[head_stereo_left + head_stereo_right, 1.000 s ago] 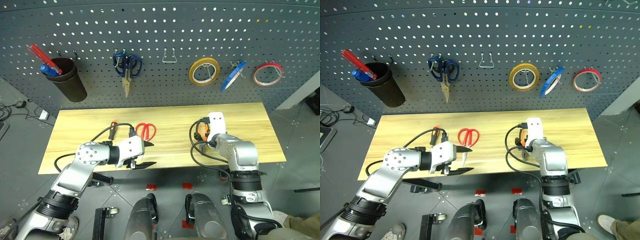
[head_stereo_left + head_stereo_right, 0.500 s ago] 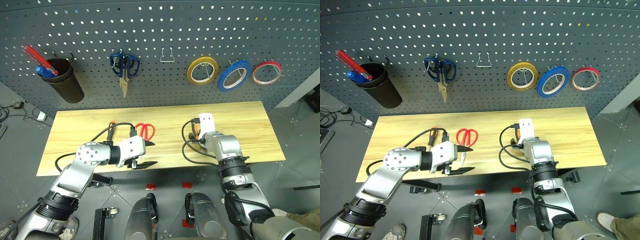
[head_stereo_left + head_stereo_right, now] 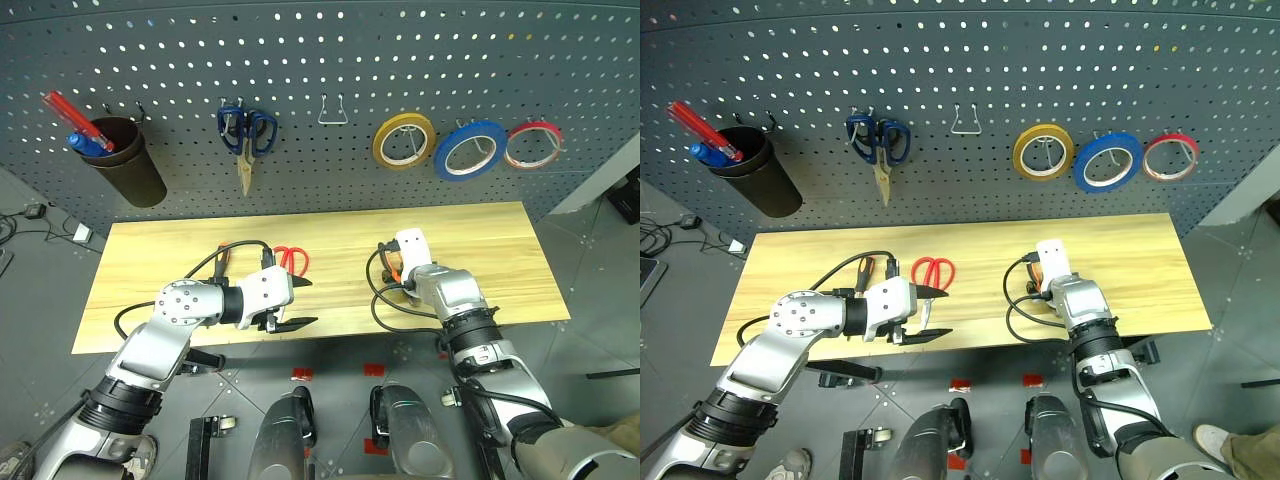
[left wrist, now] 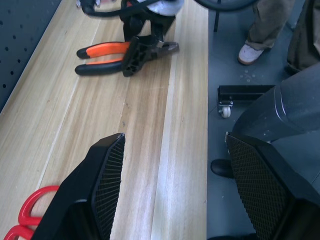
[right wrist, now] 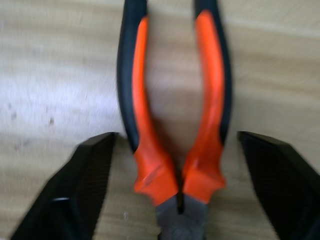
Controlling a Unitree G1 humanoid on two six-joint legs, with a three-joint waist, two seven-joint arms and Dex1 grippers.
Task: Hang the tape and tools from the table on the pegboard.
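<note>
**Q:** Pliers (image 5: 175, 125): where do they lie, and how do the two grippers stand?

**A:** They lie flat on the tabletop (image 3: 160, 262), toward its right half, orange-and-black handles pointing to the pegboard (image 3: 320, 60). The right gripper (image 4: 145, 50) is lowered over their pivot end; in the right wrist view its fingers (image 5: 85, 185) stand spread to either side of the handles, apart from them, so nothing is pinched yet. The left gripper (image 3: 292, 305) hovers at the near edge with fingers (image 4: 100, 185) spread and empty, near the red-handled scissors (image 3: 290, 259) and the screwdriver (image 3: 225, 257), which also lie on the wood.

**Q:** And the blue tape (image 3: 468, 150)?

**A:** Already on a hook, between the yellow tape ring (image 3: 404, 140) and the red tape ring (image 3: 533, 145). Blue-handled scissors (image 3: 246, 135) hang further left.

**Q:** What could go wrong from here?

**A:** Probably three things. Closing across both handles squeezes them together, and the smooth tapered grips may slide out forward. Fingers that meet the wood before closing could push the pliers away instead of catching them. A hold so near the pivot leaves the long handles free to swing, which would make it hard to seat them over a hook.
</note>
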